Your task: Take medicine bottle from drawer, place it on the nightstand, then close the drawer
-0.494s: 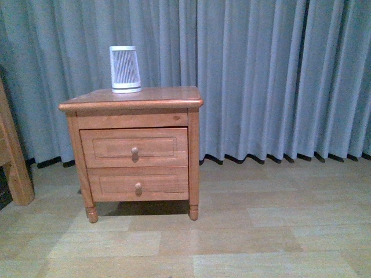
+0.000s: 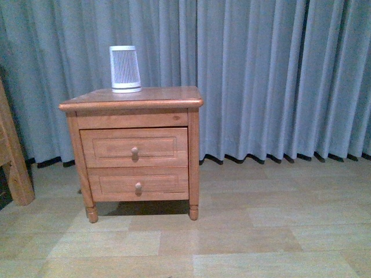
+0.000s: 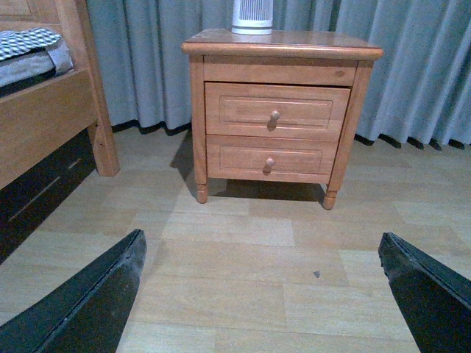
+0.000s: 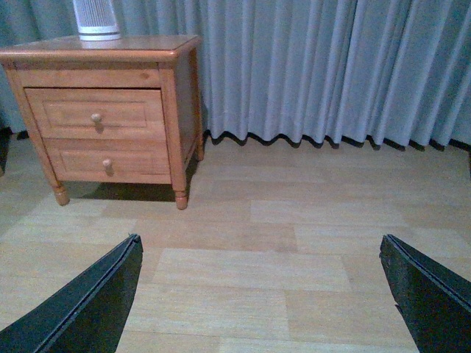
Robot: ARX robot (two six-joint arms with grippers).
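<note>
So the small reddish-brown wooden nightstand (image 2: pixel 168 92) sits on a pale wood-plank floor (image 2: pixel 261 231). It's backed up close to a long grey-blue pleated curtain (image 2: pixel 272 75) that runs across the whole front view.

Both drawers are pushed fully in: the taller upper drawer (image 2: pixel 110 147) with its round wooden knob (image 2: pixel 134 152), and the shorter lower drawer (image 2: pixel 110 184) right under it. With the upper drawer shut I honestly can't tell where the medicine bottle is.

On the nightstand top, a big white ribbed tapered cylinder (image 2: pixel 125 68) stands upright near the back edge, left of the middle.

Off the nightstand's left side, near but not touching, is a plainer wooden bed frame (image 3: pixel 44 118) with some checked fabric (image 3: pixel 26 40) lying on it.

The left gripper (image 3: pixel 261 239) hangs over the floor looking straight at the nightstand's front. Its black fingers (image 3: pixel 96 301) are spread wide with nothing between them.

The right gripper (image 4: pixel 260 239) is spread wide too and holds nothing. It sits out over the floor off the nightstand's front right corner.
</note>
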